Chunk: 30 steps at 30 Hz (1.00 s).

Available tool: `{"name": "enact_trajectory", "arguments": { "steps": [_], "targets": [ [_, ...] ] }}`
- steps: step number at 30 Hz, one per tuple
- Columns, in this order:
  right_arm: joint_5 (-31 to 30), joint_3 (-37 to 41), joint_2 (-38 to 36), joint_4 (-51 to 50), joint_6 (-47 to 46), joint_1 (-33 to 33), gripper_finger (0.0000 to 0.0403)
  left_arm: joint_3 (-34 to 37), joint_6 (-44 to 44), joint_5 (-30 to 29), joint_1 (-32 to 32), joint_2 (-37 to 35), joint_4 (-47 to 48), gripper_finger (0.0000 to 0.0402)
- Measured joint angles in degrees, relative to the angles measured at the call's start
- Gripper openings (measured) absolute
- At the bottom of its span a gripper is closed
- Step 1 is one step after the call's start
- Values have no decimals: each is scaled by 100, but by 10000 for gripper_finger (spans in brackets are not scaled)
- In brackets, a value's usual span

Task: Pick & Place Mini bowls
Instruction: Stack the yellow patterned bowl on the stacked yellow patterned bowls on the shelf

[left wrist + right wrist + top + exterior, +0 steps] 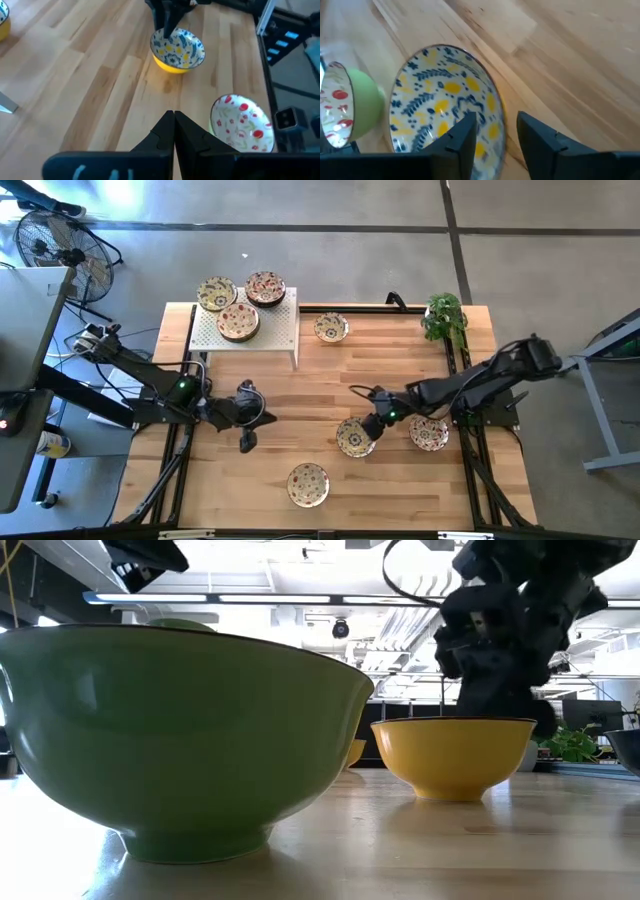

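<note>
Right gripper (496, 135) fingers sit open straddling the rim of the empty yellow-and-blue mini bowl (445, 100); left gripper (174, 131) fingers are pinched together, holding nothing.

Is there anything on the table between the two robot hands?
No, just bare wood. From above, the shut left gripper and the right gripper, at the yellow bowl's rim, have nothing between them.

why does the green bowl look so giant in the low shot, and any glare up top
Low view: the green bowl sits right at the lens, so it looms over the yellow bowl; ceiling lights wash out the background. High view: a bright patch glares on the floor.
</note>
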State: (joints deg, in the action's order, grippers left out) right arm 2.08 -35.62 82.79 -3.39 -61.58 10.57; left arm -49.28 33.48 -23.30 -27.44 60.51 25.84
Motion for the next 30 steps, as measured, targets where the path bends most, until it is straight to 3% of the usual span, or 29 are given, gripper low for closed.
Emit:
{"name": "enact_trajectory", "arguments": {
  "steps": [7, 11, 17, 23, 30],
  "targets": [
    [195, -4, 549, 698, -38, 11, 59, 0, -68, -90, -6, -145, 120, 0],
    [1, -1, 557, 868, -191, 11, 12, -11, 5, -480, -4, -205, 110, 0],
    [-484, -366, 430, 841, -639, -101, 15, -9, 190, -1387, -123, -291, 168, 0],
    [-946, -972, 510, 770, -743, -389, 9, -4, 420, -1627, -270, -314, 442, 0],
    [-763, -2108, 1701, 445, -573, -659, 8, -4, 472, -1665, -302, -314, 522, 0]
  ]
}}
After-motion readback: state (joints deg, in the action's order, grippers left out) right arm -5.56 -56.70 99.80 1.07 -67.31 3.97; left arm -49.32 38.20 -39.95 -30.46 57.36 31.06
